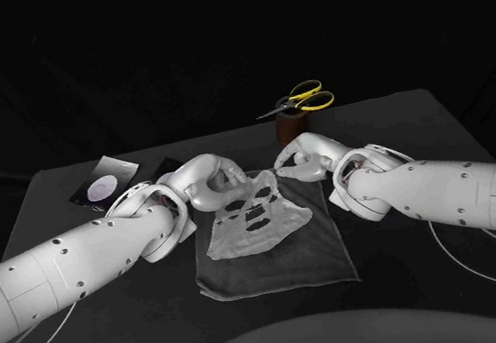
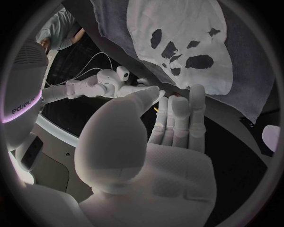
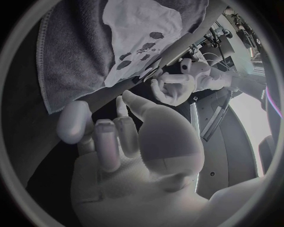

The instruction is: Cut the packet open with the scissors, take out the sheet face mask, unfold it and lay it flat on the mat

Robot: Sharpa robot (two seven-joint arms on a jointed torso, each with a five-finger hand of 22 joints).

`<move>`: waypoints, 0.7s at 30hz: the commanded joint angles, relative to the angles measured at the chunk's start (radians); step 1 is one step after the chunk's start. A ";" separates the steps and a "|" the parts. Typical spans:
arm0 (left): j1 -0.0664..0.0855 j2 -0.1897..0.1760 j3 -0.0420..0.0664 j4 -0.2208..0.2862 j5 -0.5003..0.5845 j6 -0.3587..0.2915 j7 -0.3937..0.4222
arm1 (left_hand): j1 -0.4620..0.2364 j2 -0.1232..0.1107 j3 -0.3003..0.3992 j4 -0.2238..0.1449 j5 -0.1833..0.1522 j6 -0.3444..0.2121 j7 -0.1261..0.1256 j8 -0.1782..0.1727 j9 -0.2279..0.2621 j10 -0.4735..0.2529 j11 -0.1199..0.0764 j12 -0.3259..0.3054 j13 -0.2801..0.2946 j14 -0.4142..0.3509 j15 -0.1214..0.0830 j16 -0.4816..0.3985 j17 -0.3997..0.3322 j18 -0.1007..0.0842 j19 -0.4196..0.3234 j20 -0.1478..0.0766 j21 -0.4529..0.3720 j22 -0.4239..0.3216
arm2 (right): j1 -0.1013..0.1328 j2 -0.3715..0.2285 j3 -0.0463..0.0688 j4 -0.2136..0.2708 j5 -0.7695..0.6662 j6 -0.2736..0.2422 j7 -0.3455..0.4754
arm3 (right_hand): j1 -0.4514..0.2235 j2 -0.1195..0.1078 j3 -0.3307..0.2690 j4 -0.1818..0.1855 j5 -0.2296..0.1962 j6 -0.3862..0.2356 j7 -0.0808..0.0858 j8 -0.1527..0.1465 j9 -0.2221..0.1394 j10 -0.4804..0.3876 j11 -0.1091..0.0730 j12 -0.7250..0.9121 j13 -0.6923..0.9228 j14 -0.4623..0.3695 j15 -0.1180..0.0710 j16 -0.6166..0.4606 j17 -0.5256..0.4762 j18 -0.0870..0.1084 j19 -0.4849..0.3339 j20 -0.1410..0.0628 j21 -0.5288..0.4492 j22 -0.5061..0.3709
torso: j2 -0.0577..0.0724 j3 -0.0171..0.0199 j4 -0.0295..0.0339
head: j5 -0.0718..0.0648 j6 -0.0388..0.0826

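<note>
Left hand (image 1: 205, 183), right hand (image 1: 305, 160), one mask (image 1: 256, 217), one mat (image 1: 279, 270).

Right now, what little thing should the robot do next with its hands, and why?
Probably spread the mask's far edge with the right hand. The sheet face mask already lies unfolded on the grey mat, holes showing. The left hand and right hand sit at its far corners. The right looks nearly closed; whether the left's fingers pinch the edge is unclear.

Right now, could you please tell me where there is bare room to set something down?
Free: the table at far right, between the scissors and its right edge; also the near strip of the mat below the mask. Crowded: the mat's far end, where the left hand and right hand are, and the packet corner.
</note>
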State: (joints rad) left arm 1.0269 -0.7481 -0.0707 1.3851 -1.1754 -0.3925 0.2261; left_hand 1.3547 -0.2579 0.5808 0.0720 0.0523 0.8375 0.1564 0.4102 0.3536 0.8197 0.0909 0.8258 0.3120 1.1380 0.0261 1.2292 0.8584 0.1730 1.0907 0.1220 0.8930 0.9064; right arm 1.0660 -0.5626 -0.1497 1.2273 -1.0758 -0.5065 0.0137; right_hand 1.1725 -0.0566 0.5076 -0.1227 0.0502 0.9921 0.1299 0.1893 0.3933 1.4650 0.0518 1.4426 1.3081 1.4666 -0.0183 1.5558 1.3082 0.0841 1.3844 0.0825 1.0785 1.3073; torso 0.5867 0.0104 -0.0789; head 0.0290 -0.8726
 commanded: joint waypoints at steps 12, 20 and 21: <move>-0.018 -0.070 -0.010 0.105 -0.183 0.037 -0.156 | 0.032 -0.012 -0.184 0.046 -0.003 0.067 -0.044 0.056 -0.008 0.078 -0.051 0.429 0.280 0.344 -0.045 0.290 0.529 -0.090 0.287 -0.044 0.412 0.382 | 0.020 0.165 0.003 -0.178 0.009 0.128 -0.113 | -0.011 0.002 -0.002 0.008 -0.001 -0.001 0.000 -0.008 -0.004 0.060 -0.007 0.022 0.175 0.100 -0.006 0.007 0.243 0.009 0.011 -0.001 0.013 0.138 | 0.010 -0.0138 0.0184 | -0.006 0.000; -0.020 -0.099 -0.012 0.136 -0.225 0.076 -0.221 | 0.055 -0.005 -0.235 0.068 -0.003 0.061 -0.048 0.075 -0.002 0.150 -0.055 0.495 0.399 0.378 -0.050 0.311 0.595 -0.103 0.318 -0.048 0.461 0.431 | 0.026 0.205 0.004 -0.209 -0.010 0.139 -0.112 | -0.018 -0.004 -0.010 0.012 -0.001 -0.003 0.002 -0.012 -0.006 0.064 -0.006 0.033 0.184 0.101 -0.005 0.009 0.247 0.008 0.015 0.000 0.019 0.140 | 0.019 -0.0208 0.0288 | -0.012 0.000; -0.020 -0.102 -0.012 0.140 -0.229 0.081 -0.227 | 0.056 -0.005 -0.238 0.070 -0.003 0.060 -0.048 0.076 -0.001 0.151 -0.055 0.497 0.402 0.378 -0.050 0.312 0.596 -0.103 0.318 -0.048 0.463 0.432 | 0.026 0.208 0.004 -0.210 -0.014 0.142 -0.113 | -0.019 -0.006 -0.012 0.013 -0.001 -0.003 0.002 -0.013 -0.006 0.065 -0.006 0.034 0.185 0.101 -0.004 0.009 0.247 0.008 0.015 0.000 0.019 0.140 | 0.019 -0.0214 0.0292 | -0.012 0.000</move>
State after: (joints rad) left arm 1.0071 -0.8500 -0.0832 1.5181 -1.3594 -0.3541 0.0524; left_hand 1.4029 -0.2632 0.3475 0.1422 0.0523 0.9007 0.1110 0.4819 0.3510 0.9656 0.0358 1.3188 0.7129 1.4620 -0.0177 1.5365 1.3081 0.0835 1.4010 0.0717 1.3507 1.3096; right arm 1.0918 -0.3573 -0.1455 1.0184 -1.0697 -0.3952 -0.0884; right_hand 1.1659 -0.0632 0.4965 -0.1116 0.0502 0.9920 0.1296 0.1804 0.3885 1.4634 0.0503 1.4734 1.3078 1.4664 -0.0180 1.5598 1.3077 0.0839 1.3916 0.0825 1.0906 1.3081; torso 0.6024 -0.0079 -0.0540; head 0.0179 -0.8726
